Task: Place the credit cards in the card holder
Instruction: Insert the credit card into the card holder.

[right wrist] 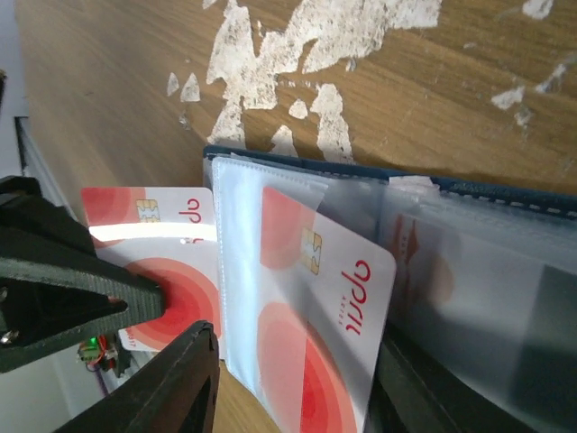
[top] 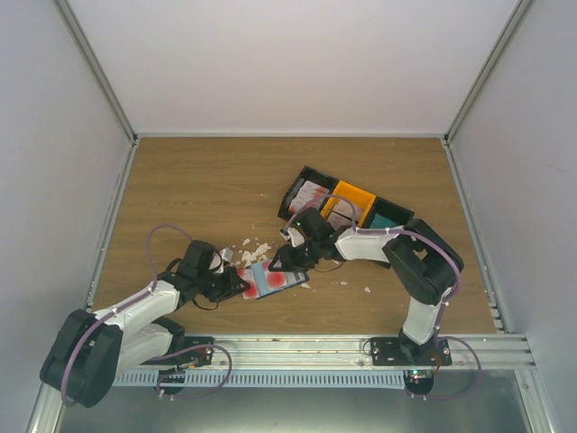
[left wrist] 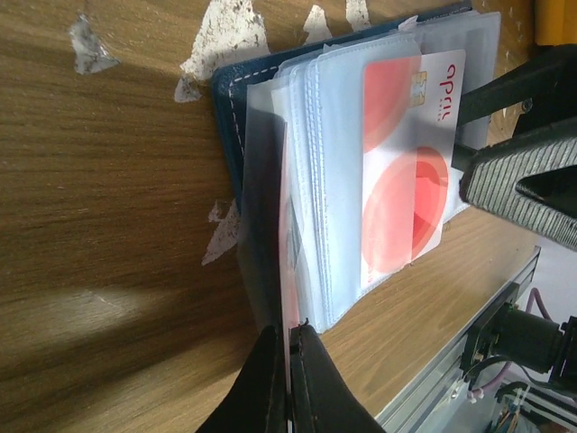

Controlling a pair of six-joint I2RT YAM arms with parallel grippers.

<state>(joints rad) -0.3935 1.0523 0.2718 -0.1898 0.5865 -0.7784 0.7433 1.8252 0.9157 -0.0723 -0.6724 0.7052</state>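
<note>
The card holder lies open on the wood, with a navy cover and clear sleeves. My left gripper is shut on the edge of one sleeve page that stands up on edge; a red-and-white credit card shows inside that page. A second credit card sits partway in the top sleeve, with one end sticking out. My right gripper stands open astride this card's protruding end, one finger on each side. In the top view the left gripper and right gripper meet over the holder.
Torn white scraps lie on the wood just behind the holder. A row of black and orange tray boxes stands at the back right, one holding more cards. A metal rail runs along the near edge.
</note>
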